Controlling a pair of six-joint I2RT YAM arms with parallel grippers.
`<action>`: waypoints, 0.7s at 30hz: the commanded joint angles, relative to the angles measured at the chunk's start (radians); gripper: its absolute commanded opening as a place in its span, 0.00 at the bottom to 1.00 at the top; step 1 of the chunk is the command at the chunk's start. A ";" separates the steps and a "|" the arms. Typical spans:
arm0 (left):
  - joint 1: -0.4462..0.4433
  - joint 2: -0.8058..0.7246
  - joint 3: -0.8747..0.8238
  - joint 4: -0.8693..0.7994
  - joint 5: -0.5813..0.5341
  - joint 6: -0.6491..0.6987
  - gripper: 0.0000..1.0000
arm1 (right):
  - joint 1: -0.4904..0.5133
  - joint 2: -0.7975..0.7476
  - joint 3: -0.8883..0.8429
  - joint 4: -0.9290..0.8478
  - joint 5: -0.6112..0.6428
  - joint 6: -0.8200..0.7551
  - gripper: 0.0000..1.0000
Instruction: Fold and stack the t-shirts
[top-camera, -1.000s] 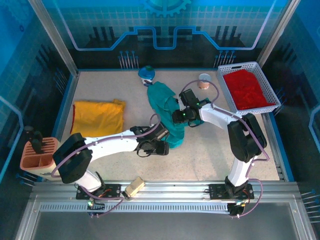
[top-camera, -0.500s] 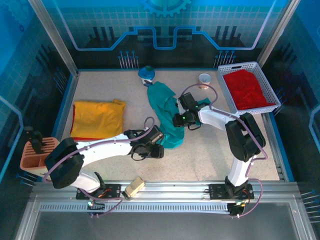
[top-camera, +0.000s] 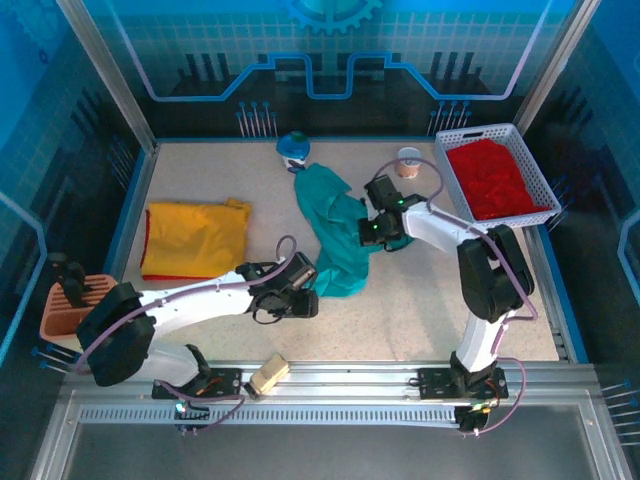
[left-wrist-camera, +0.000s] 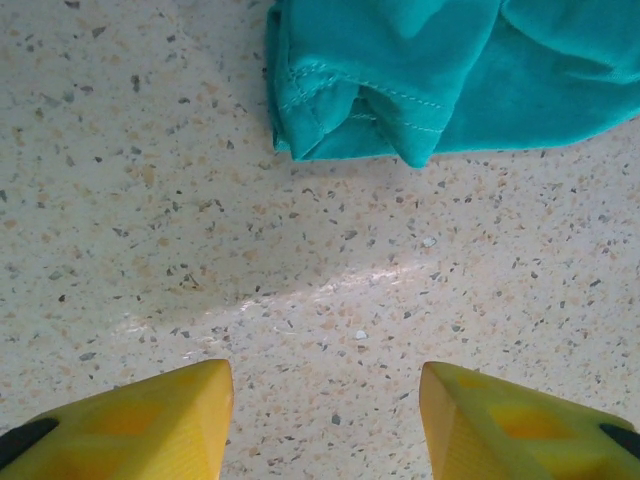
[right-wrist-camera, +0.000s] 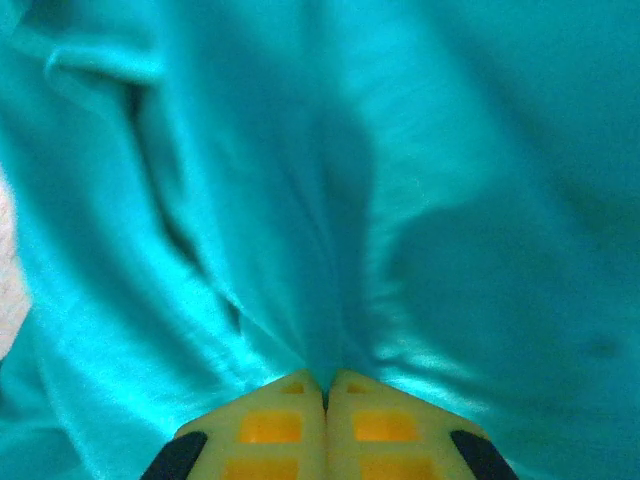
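A speckled tabletop (top-camera: 450, 300) is enclosed by blue-lit panelled walls (top-camera: 330, 50). The teal-green t-shirt (top-camera: 335, 225) is crumpled at mid-table, a fold pinched by the closed right gripper (right-wrist-camera: 325, 385). The left gripper (left-wrist-camera: 325, 400) is held open over bare surface beside its hem. The yellow t-shirt (top-camera: 195, 238) is laid at the left; the red t-shirt (top-camera: 495, 180) is kept in a white basket (top-camera: 450, 175).

A teal t-shirt (top-camera: 330, 215) is seen crumpled in a long bunch at the middle of the table (top-camera: 450, 300). A yellow t-shirt (top-camera: 195, 238) is laid folded flat at the left. A red t-shirt (top-camera: 492, 178) is heaped in a white basket (top-camera: 475, 130).
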 joint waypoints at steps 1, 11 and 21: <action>0.010 -0.036 -0.015 -0.024 -0.019 -0.006 0.53 | -0.130 -0.084 0.071 -0.067 0.100 0.029 0.00; -0.044 -0.002 0.013 0.020 0.015 -0.033 0.51 | -0.427 0.211 0.497 -0.046 0.135 0.175 0.47; -0.060 0.131 0.188 -0.008 -0.015 0.070 0.55 | -0.347 0.054 0.214 0.074 0.012 0.121 1.00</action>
